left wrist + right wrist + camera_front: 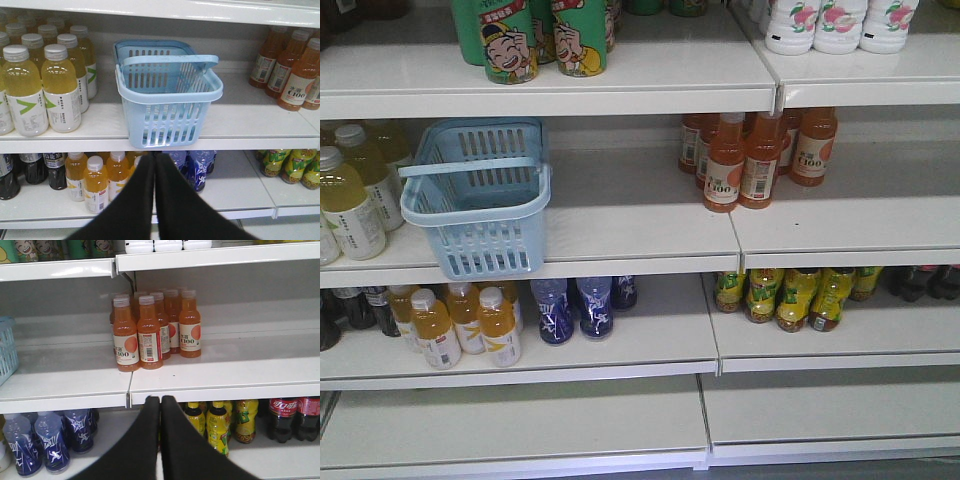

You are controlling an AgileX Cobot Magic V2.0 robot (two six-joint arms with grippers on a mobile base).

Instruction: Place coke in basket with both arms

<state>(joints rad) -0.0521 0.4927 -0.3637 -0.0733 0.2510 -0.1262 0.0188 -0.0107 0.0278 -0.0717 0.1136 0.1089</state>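
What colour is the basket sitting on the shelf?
The basket is light blue, with slotted sides. It shows best in the left wrist view.

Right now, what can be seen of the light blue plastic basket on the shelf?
The light blue plastic basket, rectangular with slotted walls, stands upright at the front edge of the white middle shelf. Its handle lies across the open top. No items show inside. Yellow drink bottles stand beside it, not touching.
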